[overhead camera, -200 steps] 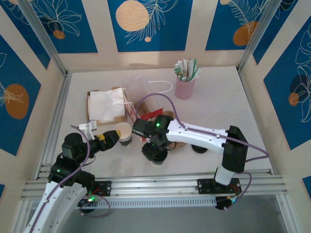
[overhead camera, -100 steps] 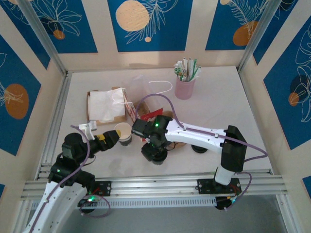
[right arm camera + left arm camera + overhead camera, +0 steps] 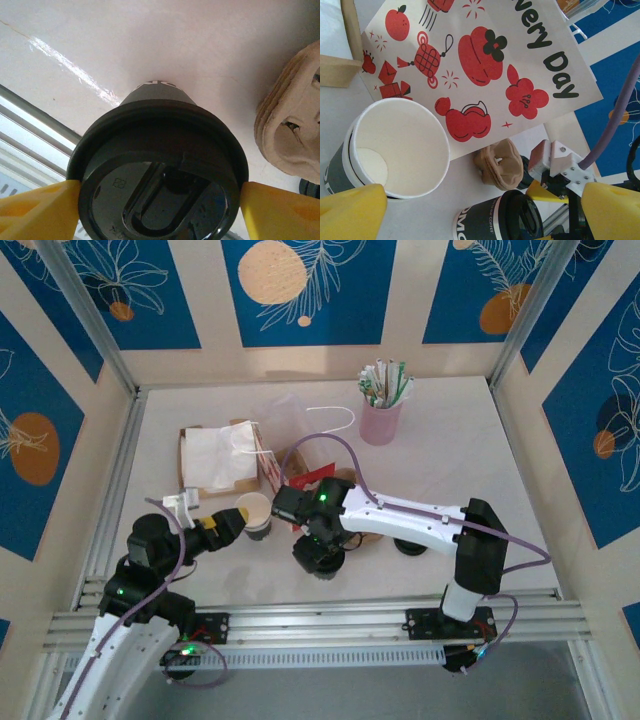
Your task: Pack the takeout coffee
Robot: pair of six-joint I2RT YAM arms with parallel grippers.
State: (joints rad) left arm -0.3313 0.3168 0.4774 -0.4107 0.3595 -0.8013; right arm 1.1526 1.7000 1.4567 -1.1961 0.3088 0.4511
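Note:
The takeout coffee (image 3: 254,511) is an open off-white paper cup with a dark band, upright left of centre. In the left wrist view the takeout coffee (image 3: 395,145) stands just beyond my left finger. My left gripper (image 3: 226,528) (image 3: 482,200) is open with nothing between its fingers. A second dark cup (image 3: 495,220) wearing a black lid (image 3: 157,175) stands to its right. My right gripper (image 3: 320,552) (image 3: 159,200) hangs over it, open, with its yellow fingers (image 3: 35,210) close against both sides of the lid's rim.
A printed paper bag (image 3: 485,65) stands upright behind the cups, with a folded pulp cup carrier (image 3: 502,162) (image 3: 295,120) beside it. A pink cup of straws (image 3: 381,420) stands at the back. Brown paper and napkins (image 3: 212,460) lie at back left. Aluminium rails (image 3: 330,620) edge the near side.
The right arm has shifted very slightly over the lidded cup. The left arm and the open cup have not moved.

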